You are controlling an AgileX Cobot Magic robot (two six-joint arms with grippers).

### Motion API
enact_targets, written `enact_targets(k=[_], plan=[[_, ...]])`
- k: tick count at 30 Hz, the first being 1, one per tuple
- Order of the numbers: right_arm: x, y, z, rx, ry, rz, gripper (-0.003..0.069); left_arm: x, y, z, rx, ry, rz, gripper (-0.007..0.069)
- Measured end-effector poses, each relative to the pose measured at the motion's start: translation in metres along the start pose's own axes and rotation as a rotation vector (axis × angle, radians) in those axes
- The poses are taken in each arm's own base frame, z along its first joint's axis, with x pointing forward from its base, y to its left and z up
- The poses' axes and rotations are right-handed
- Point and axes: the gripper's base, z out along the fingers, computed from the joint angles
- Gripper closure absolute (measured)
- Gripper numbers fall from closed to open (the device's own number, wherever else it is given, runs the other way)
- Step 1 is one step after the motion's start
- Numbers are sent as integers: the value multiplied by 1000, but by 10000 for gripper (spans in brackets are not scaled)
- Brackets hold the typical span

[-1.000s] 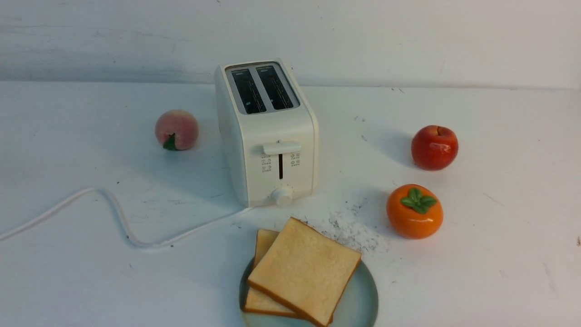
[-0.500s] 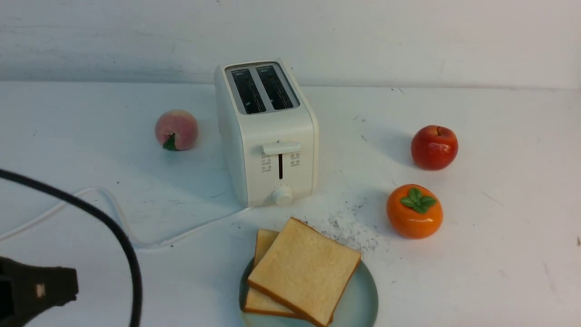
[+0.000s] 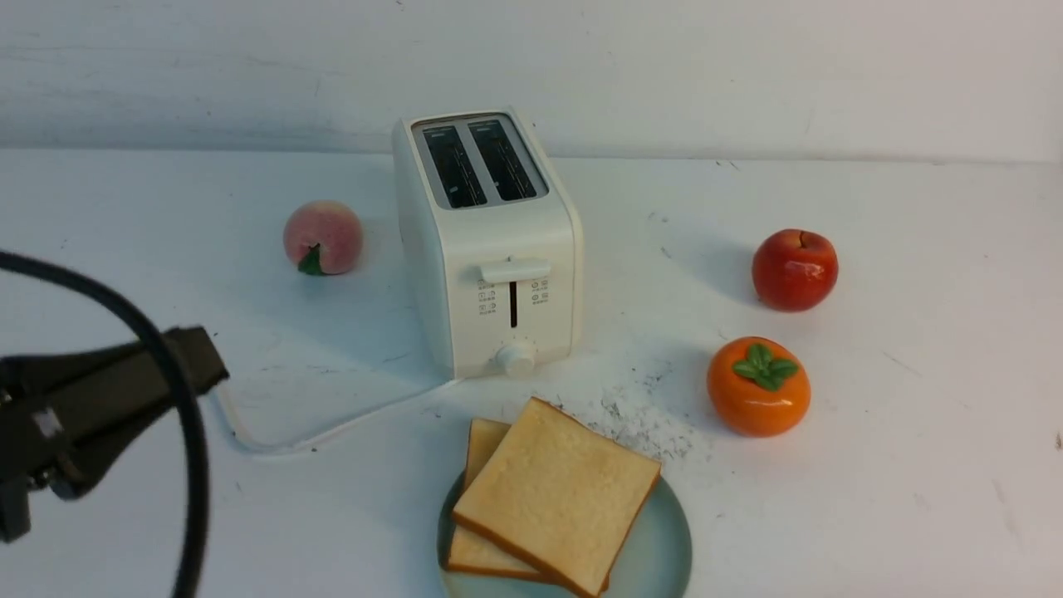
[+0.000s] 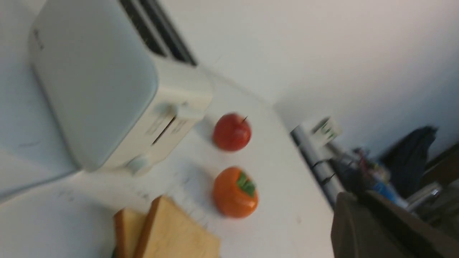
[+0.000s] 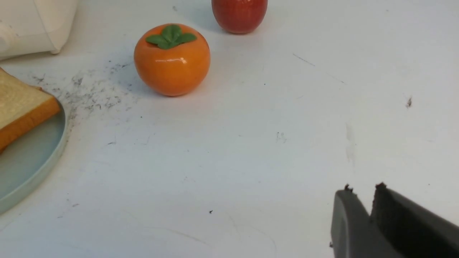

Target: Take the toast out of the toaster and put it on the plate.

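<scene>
The cream-white toaster point(image 3: 490, 249) stands at the table's middle, both slots dark and empty, lever up. Two toast slices point(image 3: 556, 494) lie stacked on the pale blue-green plate point(image 3: 664, 548) at the front edge. My left gripper point(image 3: 203, 357) comes in from the left, shut and empty, well left of the toaster. The left wrist view is blurred and shows the toaster point(image 4: 96, 89), the toast point(image 4: 172, 233) and my dark fingers point(image 4: 348, 215). My right gripper point(image 5: 362, 191) is partly open and empty over bare table, right of the plate point(image 5: 32, 161); it is out of the front view.
A peach point(image 3: 323, 237) sits left of the toaster. A red apple point(image 3: 795, 270) and an orange persimmon point(image 3: 758, 386) sit to the right. The toaster's white cord point(image 3: 332, 428) trails left across the table. A black cable point(image 3: 178, 399) loops beside my left gripper.
My left arm has come into the front view from the lower left and has moved rightward toward the toaster. Toast, plate and fruit have not moved.
</scene>
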Motion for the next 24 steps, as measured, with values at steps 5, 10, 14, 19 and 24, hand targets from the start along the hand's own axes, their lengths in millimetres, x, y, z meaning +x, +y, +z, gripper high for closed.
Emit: enact_targets(k=[5,10,14,19,24], plan=[[0,0,0,0,0,0,545,-3,-1,0,10,-36,-27,638],[0,0,0,0,0,0,541,-6,2,0,-29,-71,6,638],[0,0,0,0,0,0,536,-16,14,-2,-161,-174,32,638],[0,0,0,0,3,0,531,-18,15,-5,-206,-222,41,638],[0,0,0,0,3,0,526,-11,-6,-21,-167,-275,146,638]])
